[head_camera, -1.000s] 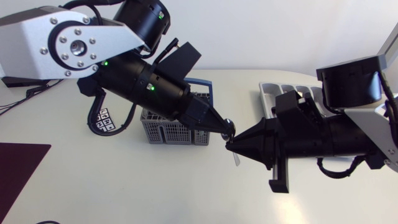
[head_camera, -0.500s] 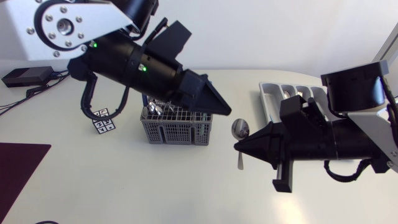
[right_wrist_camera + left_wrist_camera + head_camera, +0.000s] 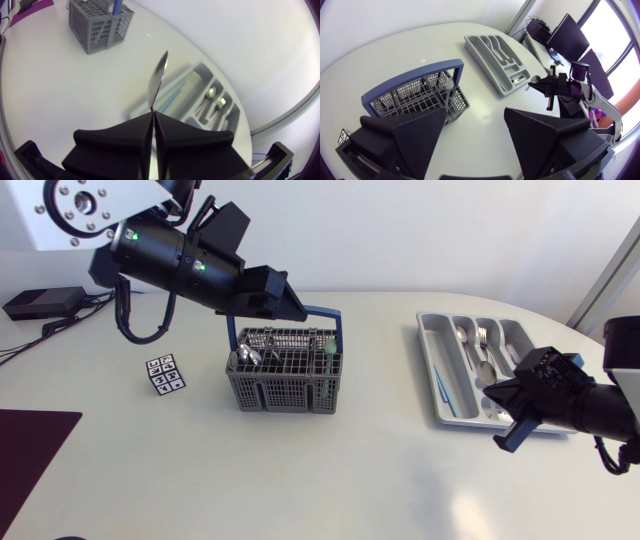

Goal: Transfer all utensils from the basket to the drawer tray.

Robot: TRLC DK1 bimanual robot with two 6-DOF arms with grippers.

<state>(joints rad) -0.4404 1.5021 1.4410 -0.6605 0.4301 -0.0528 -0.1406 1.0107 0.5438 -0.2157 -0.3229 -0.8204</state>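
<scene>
Spoon point(image 3: 157, 82): held by its handle in the right gripper point(image 3: 153, 114), whose 2 fingers are pressed together on it with no gap showing. The bowl projects ahead of the fingertips, seen edge-on. In the head view this gripper hangs over the near right corner of the grey drawer tray point(image 3: 427, 362), well apart from the basket point(image 3: 285, 385). Several tray compartments contain spoons and forks point(image 3: 478, 345).

The left gripper point(image 3: 475, 114) is above the basket's far side, near the blue handle point(image 3: 335, 320). Its 2 fingers are spread wide and grasp nothing. The grey mesh basket stands upright on the table and contains metal utensils point(image 3: 248, 357) at its left end. A small patterned cube point(image 3: 163, 373) lies on the table to the basket's left, not touching it.
</scene>
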